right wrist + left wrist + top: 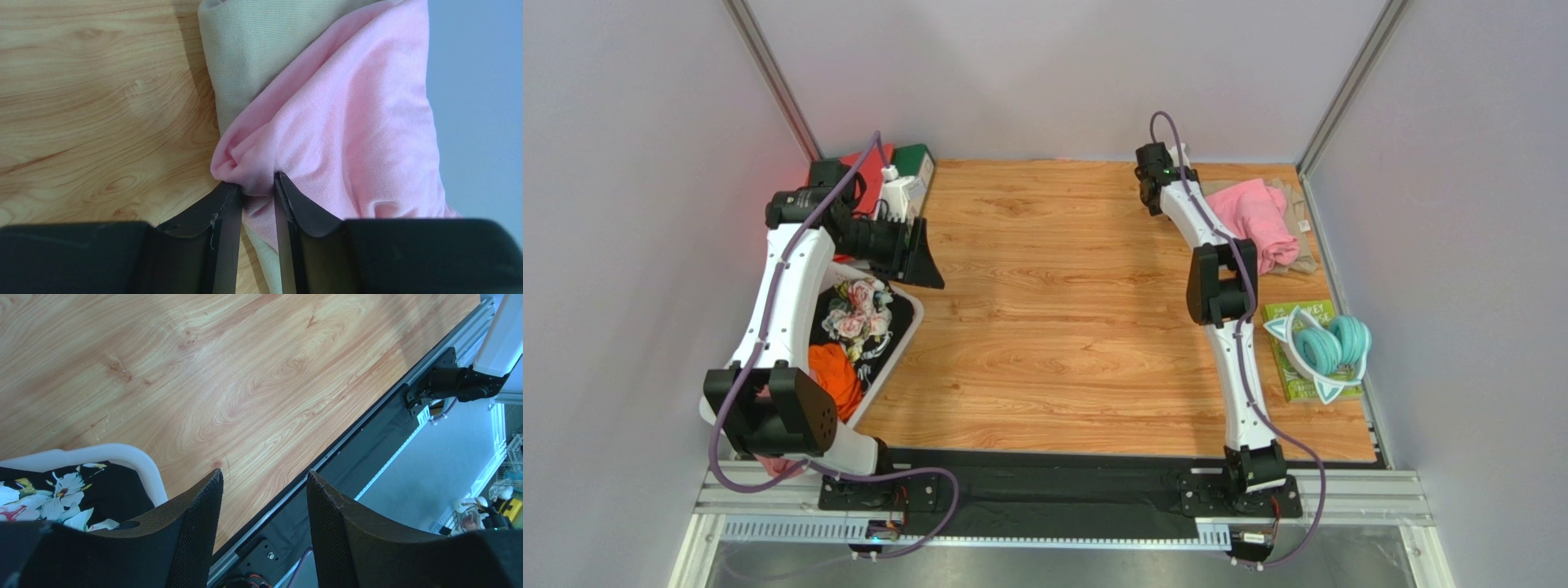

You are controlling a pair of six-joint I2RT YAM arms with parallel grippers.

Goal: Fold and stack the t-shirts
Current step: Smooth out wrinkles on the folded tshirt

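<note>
Pink tee (350,135) lies bunched over khaki tee (245,49) at the table's (1063,306) far right corner. Right gripper (256,196) is pinched nearly closed on a pink fold, probably to pull it clear for folding; left gripper (264,496) hangs wide, empty.

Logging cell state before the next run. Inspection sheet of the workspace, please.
Surface: wood-grain tabletop; nothing seen on its middle.
Job's things: pink t-shirt bunched on top of beige t-shirt, far right corner.
Clutter: white bin at left holding floral cloth and orange cloth; teal headphones on green book at right; red and green items in far left corner.
Grippers: left tool open, holding nothing; right tool shut on a fold of the pink t-shirt.
Cables: purple cable along left arm and right arm; no snag seen.
Surroundings: pale enclosure walls; metal rail at near edge.
</note>
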